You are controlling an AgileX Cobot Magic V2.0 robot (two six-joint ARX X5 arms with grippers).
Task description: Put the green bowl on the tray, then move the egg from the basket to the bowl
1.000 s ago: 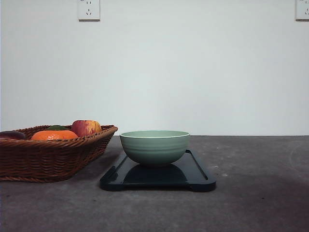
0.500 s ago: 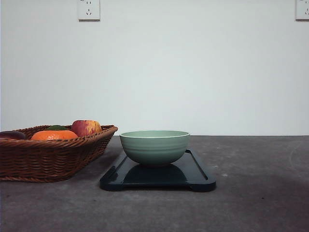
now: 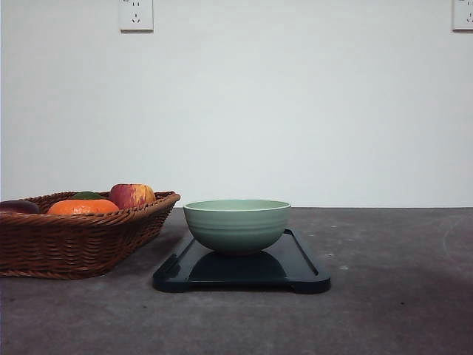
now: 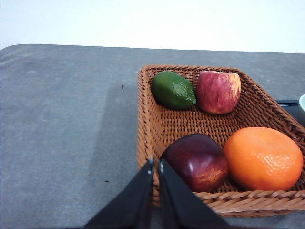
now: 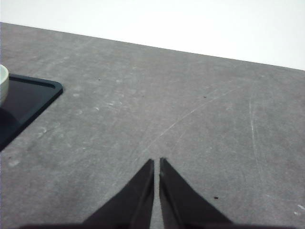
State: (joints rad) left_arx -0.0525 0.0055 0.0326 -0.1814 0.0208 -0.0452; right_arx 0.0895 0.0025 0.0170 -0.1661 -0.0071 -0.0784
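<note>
Both claws are pinched nearly closed on nothing, the left gripper (image 4: 156,164) over the basket (image 4: 145,124) rim, the right gripper (image 5: 157,164) over bare table (image 5: 190,119).

a plain test bench: grey tabletop (image 3: 399,310), bare white wall (image 3: 295,111), power sockets (image 3: 136,15).
</note>
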